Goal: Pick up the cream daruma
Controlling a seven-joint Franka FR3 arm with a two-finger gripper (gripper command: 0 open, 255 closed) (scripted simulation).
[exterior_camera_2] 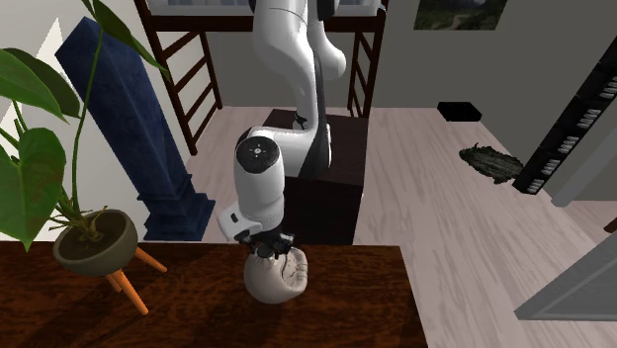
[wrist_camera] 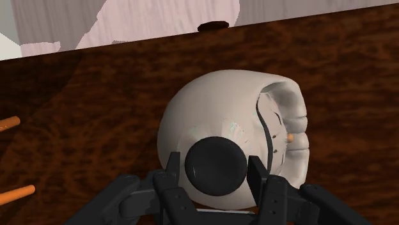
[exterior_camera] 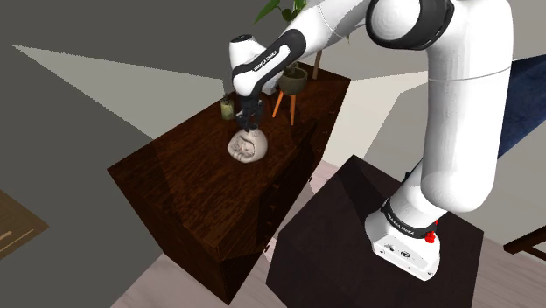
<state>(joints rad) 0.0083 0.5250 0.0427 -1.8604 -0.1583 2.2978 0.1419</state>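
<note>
Wrist view: gripper (wrist_camera: 216, 169) down on the cream daruma (wrist_camera: 220, 108). Fingers (wrist_camera: 171, 176) stand a little apart, one on each side of a round black disc (wrist_camera: 215, 165) on the doll's near end. Both press against the cream shell, so the gripper is clamped on the doll. Painted face turned off to one side of the fingers.

Daruma sits on the dark wooden cabinet (wrist_camera: 96, 115), base on the cabinet top, not lifted. Two orange legs (wrist_camera: 9, 123) poke in over the same top, apart from the doll.

Shoulder view: gripper (exterior_camera: 248, 125) comes straight down onto the crown of the daruma (exterior_camera: 248, 149). Doll is about midway along the cabinet (exterior_camera: 192, 188), nearer the cabinet's long edge that faces the stand (exterior_camera: 350, 236). Small green pot (exterior_camera: 227, 108) on the cabinet top just behind the doll. Potted plant (exterior_camera: 293, 80) on orange legs at the cabinet's far end.

Second exterior view: gripper (exterior_camera_2: 267, 245) on top of the daruma (exterior_camera_2: 277, 279), close to the cabinet edge (exterior_camera_2: 198, 316). Plant pot (exterior_camera_2: 94, 240) on the same top, well apart. Beyond the cabinet: the stand (exterior_camera_2: 331, 148), pale plank floor (exterior_camera_2: 435, 188), a blue slab (exterior_camera_2: 129, 129), a dark ladder-like frame (exterior_camera_2: 188, 69).
</note>
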